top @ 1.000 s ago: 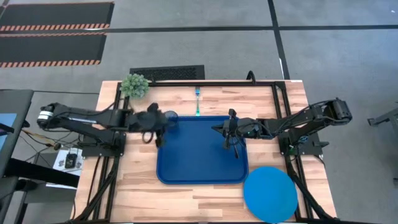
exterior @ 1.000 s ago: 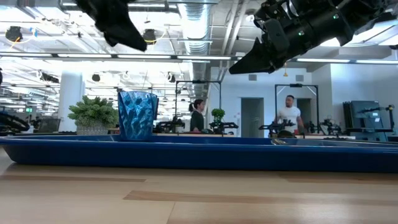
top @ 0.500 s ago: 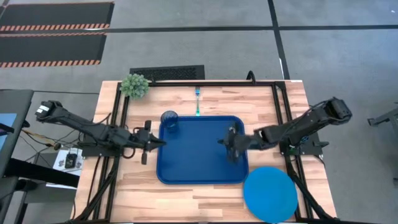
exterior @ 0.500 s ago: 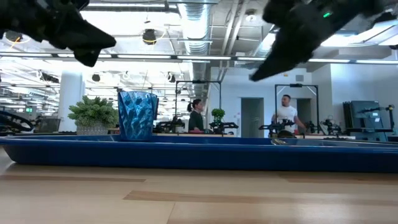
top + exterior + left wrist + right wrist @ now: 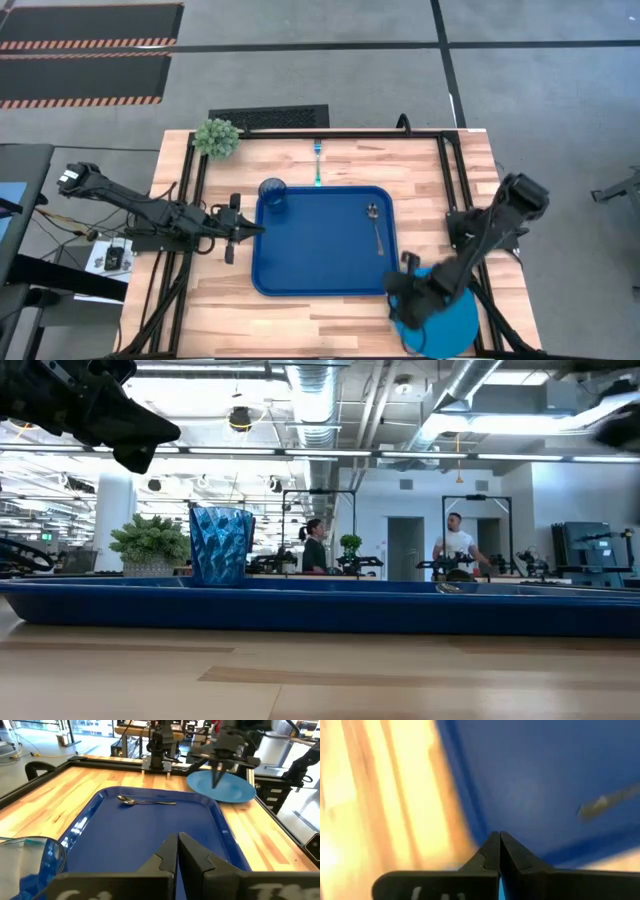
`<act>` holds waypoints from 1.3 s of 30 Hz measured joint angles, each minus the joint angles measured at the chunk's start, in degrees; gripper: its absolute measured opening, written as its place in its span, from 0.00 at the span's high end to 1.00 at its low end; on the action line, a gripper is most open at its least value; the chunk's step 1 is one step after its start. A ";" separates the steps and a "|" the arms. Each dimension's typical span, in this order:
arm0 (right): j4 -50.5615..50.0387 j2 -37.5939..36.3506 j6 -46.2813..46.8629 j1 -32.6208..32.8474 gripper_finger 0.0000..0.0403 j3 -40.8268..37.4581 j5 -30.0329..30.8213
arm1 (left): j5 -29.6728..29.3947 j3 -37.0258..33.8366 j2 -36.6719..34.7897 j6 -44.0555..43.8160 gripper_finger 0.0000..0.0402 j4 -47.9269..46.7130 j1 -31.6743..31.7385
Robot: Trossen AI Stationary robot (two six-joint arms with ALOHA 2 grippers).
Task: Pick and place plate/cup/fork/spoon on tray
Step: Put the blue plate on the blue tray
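The dark-blue tray (image 5: 300, 275) lies mid-table. On it, the cup (image 5: 272, 192) stands upright in the far left corner and the spoon (image 5: 373, 225) lies flat near the right rim. The fork (image 5: 318, 163) lies on the wood just beyond the tray's far rim. The bright-blue plate (image 5: 450, 315) rests flat at the near right. My right gripper (image 5: 405, 305) is shut and empty, slanting down above the plate's left edge; it also shows as the right gripper (image 5: 216, 779). My left gripper (image 5: 240, 230), seen closer as the left gripper (image 5: 178, 842), is shut and empty at the tray's left rim.
A small green plant (image 5: 217, 137) stands at the far left corner. Black frame rails (image 5: 190, 190) run along the table's left and right sides. Bare wood shows along the near edge, left of the plate. People stand in the room behind the table.
My right gripper has swung from above the spoon on the tray toward the table's near right, tipping downward, and is now over the plate's left edge. My left gripper has drawn back from the cup toward the tray's left rim and sunk lower. Cup and spoon stay on the tray.
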 joint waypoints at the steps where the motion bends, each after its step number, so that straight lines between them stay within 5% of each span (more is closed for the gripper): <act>1: -2.77 1.67 2.52 1.47 0.96 2.05 -0.31 | 0.00 0.00 0.00 0.00 1.00 0.01 0.00; 18: -25.51 23.86 26.17 12.09 0.85 31.56 -11.84 | 0.02 0.00 0.00 0.46 1.00 -1.02 0.00; 31: -25.15 25.57 31.37 10.54 0.53 33.53 -16.80 | 0.07 0.00 0.00 0.39 1.00 -2.48 0.00; 39: -23.40 25.64 33.13 9.68 0.48 33.52 -18.19 | 0.07 0.00 0.00 -0.11 1.00 -3.08 0.00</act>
